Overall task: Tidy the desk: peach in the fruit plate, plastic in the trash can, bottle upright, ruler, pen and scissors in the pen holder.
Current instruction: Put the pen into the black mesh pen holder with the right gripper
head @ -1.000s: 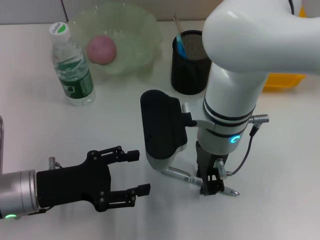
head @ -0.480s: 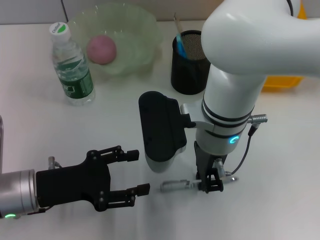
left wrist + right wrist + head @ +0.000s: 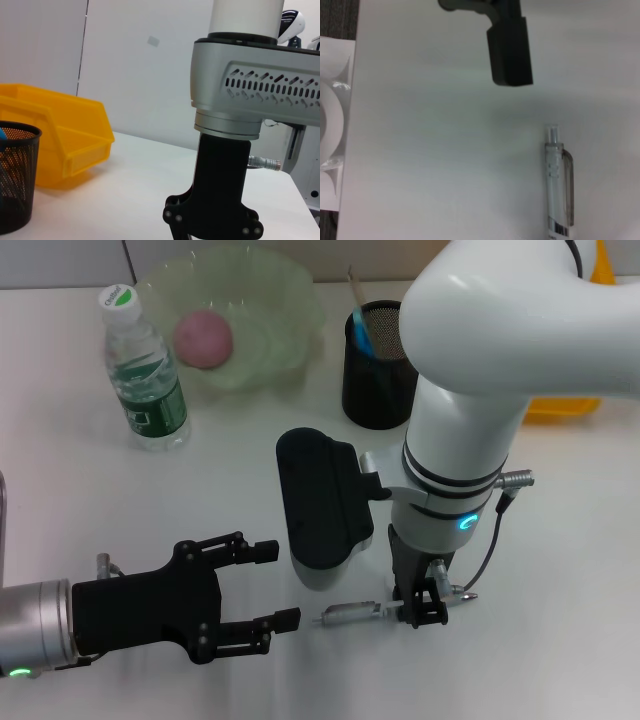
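Note:
My right gripper [image 3: 420, 608] points down at the table's front and is shut on the silver pen [image 3: 350, 612], which lies nearly level. The pen [image 3: 559, 190] points its end at a finger [image 3: 510, 50] of my left gripper [image 3: 275, 585], which hovers open just to the left. The pink peach [image 3: 203, 338] sits in the green fruit plate [image 3: 280, 300]. Beside the plate, the bottle [image 3: 143, 370] stands upright. The black mesh pen holder [image 3: 378, 365] holds a blue-handled thing and a thin pale strip. Plastic and trash can are out of view.
A yellow bin [image 3: 565, 402] sits at the right behind my right arm, and it also shows as the yellow bin [image 3: 65, 145] next to the pen holder [image 3: 15, 180]. The right wrist's black camera housing [image 3: 320, 505] hangs over the table's middle.
The pen has swung in the right gripper from a slant to nearly level, its free end now toward the left gripper. The left arm has not moved.

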Robot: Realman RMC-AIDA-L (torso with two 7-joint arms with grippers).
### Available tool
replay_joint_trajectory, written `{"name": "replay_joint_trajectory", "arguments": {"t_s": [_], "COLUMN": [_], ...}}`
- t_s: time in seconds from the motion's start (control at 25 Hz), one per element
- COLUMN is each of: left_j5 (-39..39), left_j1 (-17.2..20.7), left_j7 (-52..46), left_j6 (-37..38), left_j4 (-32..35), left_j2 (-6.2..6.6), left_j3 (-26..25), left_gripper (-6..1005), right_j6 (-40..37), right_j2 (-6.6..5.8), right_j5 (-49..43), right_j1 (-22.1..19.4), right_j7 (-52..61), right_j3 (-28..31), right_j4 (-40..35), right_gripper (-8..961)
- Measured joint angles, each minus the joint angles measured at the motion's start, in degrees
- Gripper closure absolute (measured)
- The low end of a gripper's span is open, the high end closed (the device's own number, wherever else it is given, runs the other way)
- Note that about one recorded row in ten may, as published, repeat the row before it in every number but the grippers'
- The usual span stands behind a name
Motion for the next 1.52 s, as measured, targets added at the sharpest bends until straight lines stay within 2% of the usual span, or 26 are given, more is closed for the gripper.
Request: {"name": "replay_joint_trajectory", "arguments": {"t_s": [0.28,0.72,1.2,1.52], "left_j5": [0.0,-0.4,-0.5,-0.5], "left_j1": [0.0,0.4,0.5,0.3], "left_j7": [-0.1,-0.5,-0.5,-0.6], "left_j6": [0.1,0.2,0.3,0.5], "left_j4": [0.1,0.5,0.0,-0.2], "left_j2": [0.00,0.21,0.14,-0.04], "left_j3": [0.0,-1.4,-3.0,-3.1], "left_gripper": [217,217,217,217], "right_j6": [-0.9,-5.2,-6.6,-5.9], "right_j2": [-0.15,-0.48,-0.64,-0.60], "right_j5": [0.0,-3.6,-4.8,6.5], "right_j1": [-0.4,-3.1,-10.7,-17.0], "right_j7": [-0.8,-5.7,-15.4,-27.3], "right_j3": [2.5,17.9,36.9,46.7], "right_j4": [0.0,-2.3,-8.0,-8.5], "right_gripper": [822,822,822,823]}}
